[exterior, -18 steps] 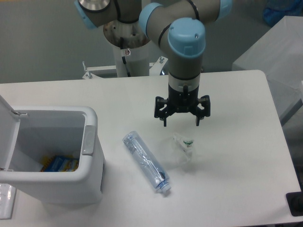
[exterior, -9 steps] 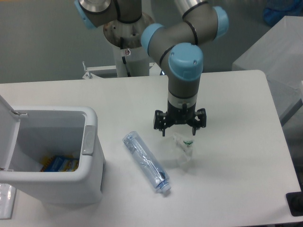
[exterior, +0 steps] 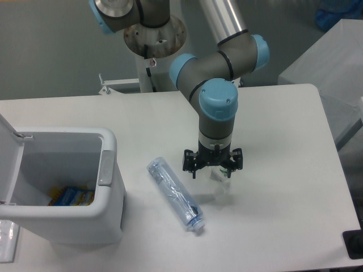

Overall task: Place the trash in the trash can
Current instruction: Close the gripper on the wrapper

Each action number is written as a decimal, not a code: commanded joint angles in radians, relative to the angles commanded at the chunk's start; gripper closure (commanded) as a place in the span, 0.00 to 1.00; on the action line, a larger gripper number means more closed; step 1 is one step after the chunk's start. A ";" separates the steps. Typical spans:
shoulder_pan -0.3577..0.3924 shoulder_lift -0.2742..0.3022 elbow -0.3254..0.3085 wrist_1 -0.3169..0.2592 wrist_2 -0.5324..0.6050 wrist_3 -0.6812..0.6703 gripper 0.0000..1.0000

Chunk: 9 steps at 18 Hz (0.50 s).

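White crumpled wrapper on table, right of centre, directly under gripper; fingers spread wide, straddling it, nothing held. Judged featherlight, soft, springy: pinch across bunched middle. Clear bottle lies just left; trash can far left, lid open.

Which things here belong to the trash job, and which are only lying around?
Job: wrapper under the open gripper; bottle; trash can, lid open.
Lying about: blue and yellow item already inside the can; black object at the table's right corner.
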 joint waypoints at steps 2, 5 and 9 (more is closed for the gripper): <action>0.000 0.002 -0.002 0.000 0.000 0.002 0.34; 0.000 0.005 0.002 -0.002 0.000 0.000 0.55; 0.002 0.005 0.011 -0.002 -0.003 -0.002 0.76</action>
